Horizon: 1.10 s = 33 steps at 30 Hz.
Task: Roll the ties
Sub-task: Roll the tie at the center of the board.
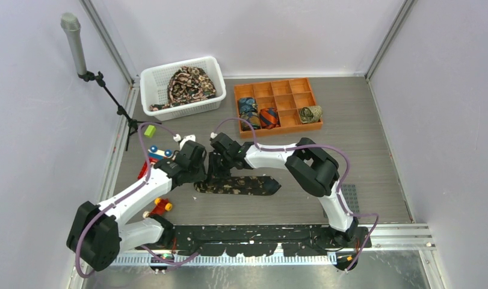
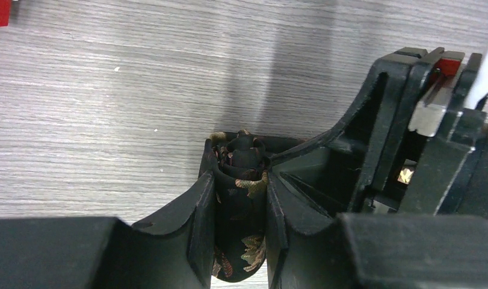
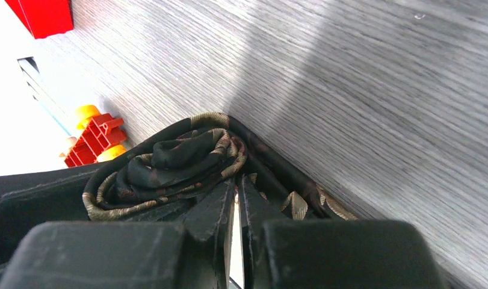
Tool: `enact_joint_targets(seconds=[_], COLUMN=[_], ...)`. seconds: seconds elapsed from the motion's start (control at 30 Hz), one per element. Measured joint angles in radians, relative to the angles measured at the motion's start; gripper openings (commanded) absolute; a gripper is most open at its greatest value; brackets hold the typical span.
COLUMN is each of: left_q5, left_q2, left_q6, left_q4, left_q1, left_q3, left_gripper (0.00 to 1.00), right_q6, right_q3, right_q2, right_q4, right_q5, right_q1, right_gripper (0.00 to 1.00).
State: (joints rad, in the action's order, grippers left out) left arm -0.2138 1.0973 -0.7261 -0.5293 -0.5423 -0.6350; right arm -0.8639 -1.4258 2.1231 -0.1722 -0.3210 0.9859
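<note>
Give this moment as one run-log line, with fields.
left gripper: shut on rolled end of black tie | right gripper: nearly shut beside it

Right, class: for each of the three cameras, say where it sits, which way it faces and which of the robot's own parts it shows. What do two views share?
Top external: above and behind the arms, looking down on the table; both arms show.
Left wrist: on the left arm, looking down past its own jaws, shut on the tie roll.
Right wrist: on the right arm, looking low across the table; its jaws pinch the roll's edge.
Shared: both wrist views show that roll.
</note>
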Motion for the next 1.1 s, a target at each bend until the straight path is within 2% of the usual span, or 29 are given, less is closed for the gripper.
enact_joint_targets(seconds=[0.43, 1.1], left_q5=[-0.145, -0.326], left_q2=[0.089, 0.262], left_q6=[-0.003, -0.018], left_q4=[-0.041, -0.075], left_q1=[-0.135, -0.298], left_q3=[-0.050, -0.142], left_gripper=[0.04, 0.02], right_q6=[-0.001, 0.052], right_q3=[0.080, 0.335], right_q2=[-0.029, -0.291], right_q4=[0.050, -0.016], right_q5=[-0.025, 0.039], right_q1=[-0.018, -0.154], right_gripper=[0.13, 0.13])
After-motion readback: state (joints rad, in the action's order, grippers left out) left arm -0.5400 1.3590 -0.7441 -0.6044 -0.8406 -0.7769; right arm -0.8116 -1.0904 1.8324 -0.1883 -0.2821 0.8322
